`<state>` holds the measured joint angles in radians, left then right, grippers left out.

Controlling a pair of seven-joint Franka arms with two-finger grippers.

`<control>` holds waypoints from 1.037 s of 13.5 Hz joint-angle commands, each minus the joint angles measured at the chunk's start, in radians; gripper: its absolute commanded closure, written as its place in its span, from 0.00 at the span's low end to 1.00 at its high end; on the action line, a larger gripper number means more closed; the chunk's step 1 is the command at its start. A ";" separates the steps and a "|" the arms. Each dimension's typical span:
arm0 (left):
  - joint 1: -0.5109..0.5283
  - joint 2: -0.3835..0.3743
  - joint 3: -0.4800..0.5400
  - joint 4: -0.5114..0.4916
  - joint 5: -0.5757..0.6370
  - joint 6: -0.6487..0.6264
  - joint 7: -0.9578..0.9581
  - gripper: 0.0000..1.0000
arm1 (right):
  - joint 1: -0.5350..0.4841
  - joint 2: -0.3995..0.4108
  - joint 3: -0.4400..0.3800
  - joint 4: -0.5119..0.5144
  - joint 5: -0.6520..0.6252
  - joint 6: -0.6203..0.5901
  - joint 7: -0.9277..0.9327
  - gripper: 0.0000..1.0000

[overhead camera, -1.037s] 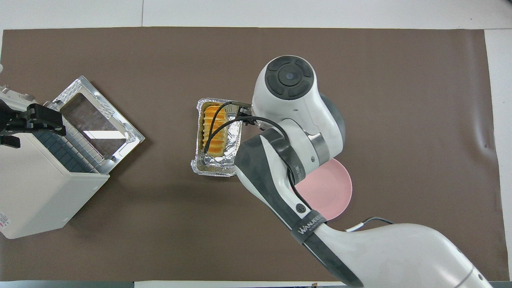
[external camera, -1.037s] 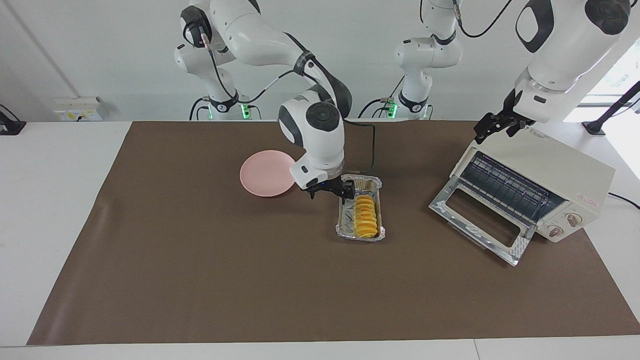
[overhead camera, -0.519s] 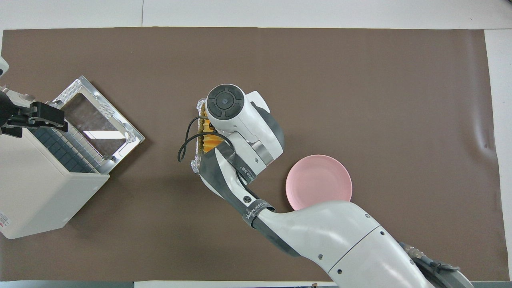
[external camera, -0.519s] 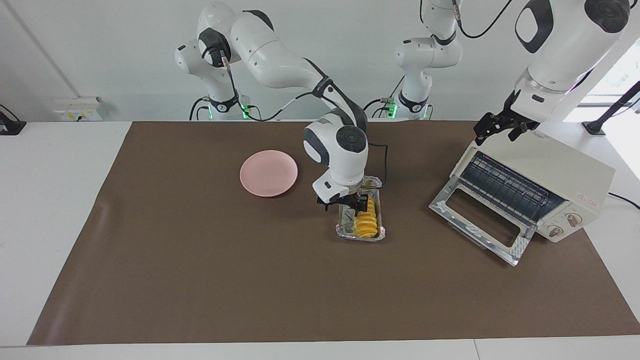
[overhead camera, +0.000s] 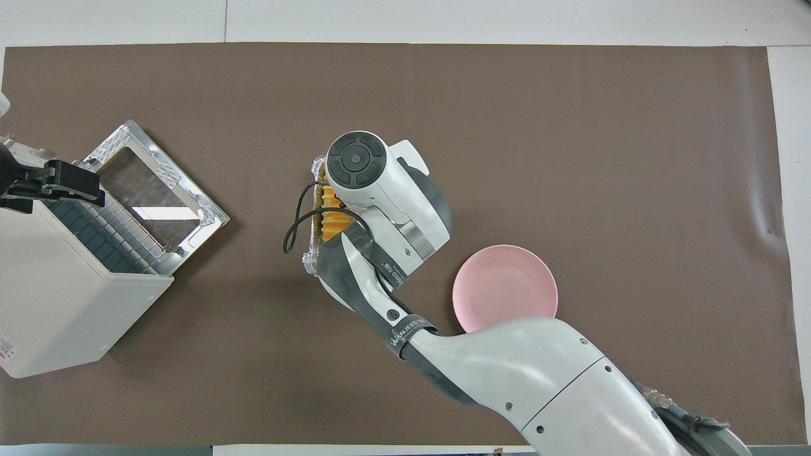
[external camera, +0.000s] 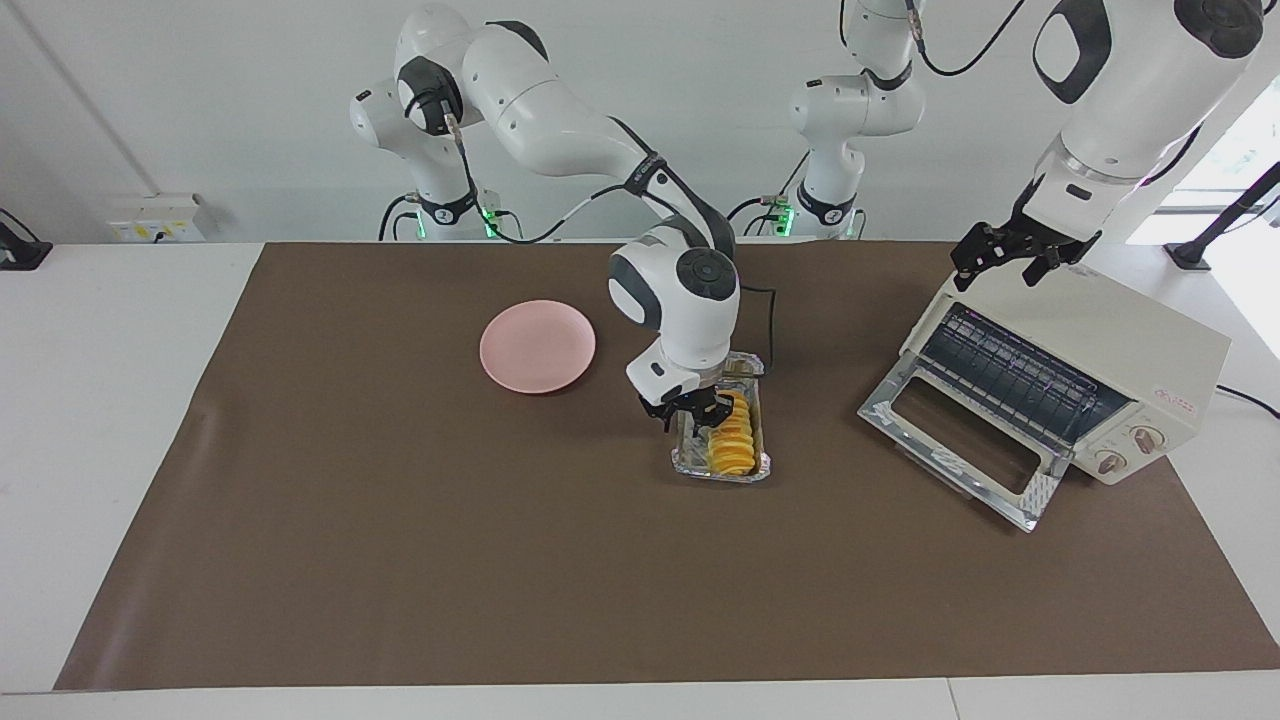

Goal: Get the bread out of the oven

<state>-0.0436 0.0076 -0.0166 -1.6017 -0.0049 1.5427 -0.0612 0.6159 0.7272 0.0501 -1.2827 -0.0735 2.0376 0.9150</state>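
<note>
The golden ridged bread (external camera: 733, 446) lies in a silver foil tray (external camera: 692, 463) at mid-table, outside the oven. My right gripper (external camera: 695, 414) is low in the tray, at the end of the bread nearer to the robots. In the overhead view my right arm covers most of the bread (overhead camera: 332, 219) and the tray (overhead camera: 310, 261). The cream-white oven (external camera: 1100, 340) stands at the left arm's end of the table, its glass door (external camera: 960, 440) dropped open and its rack bare. My left gripper (external camera: 1000, 262) hangs open over the oven's top (overhead camera: 57, 304).
A round pink plate (external camera: 537, 346) lies beside the tray, toward the right arm's end; it also shows in the overhead view (overhead camera: 505, 288). A brown mat (external camera: 400, 560) covers the table. The right arm's cable loops over the tray's edge.
My right gripper has come down into the tray. My left gripper has shifted slightly above the oven.
</note>
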 commanded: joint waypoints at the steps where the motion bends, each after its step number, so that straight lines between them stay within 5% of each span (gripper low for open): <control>1: 0.008 -0.003 0.001 0.005 -0.020 -0.001 0.011 0.00 | 0.004 0.008 0.000 0.006 -0.031 0.023 0.013 1.00; 7: 0.013 -0.005 0.003 0.005 -0.020 -0.003 0.011 0.00 | -0.037 -0.026 0.005 0.016 -0.005 -0.013 -0.034 1.00; 11: 0.014 -0.003 0.003 0.005 -0.020 -0.001 0.011 0.00 | -0.194 -0.113 0.011 0.048 0.173 -0.181 -0.264 1.00; 14: 0.014 -0.003 0.001 0.005 -0.020 -0.001 0.011 0.00 | -0.297 -0.164 0.007 0.048 0.184 -0.241 -0.457 1.00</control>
<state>-0.0389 0.0076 -0.0127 -1.6017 -0.0050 1.5427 -0.0612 0.3665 0.5914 0.0448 -1.2256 0.0890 1.8182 0.5609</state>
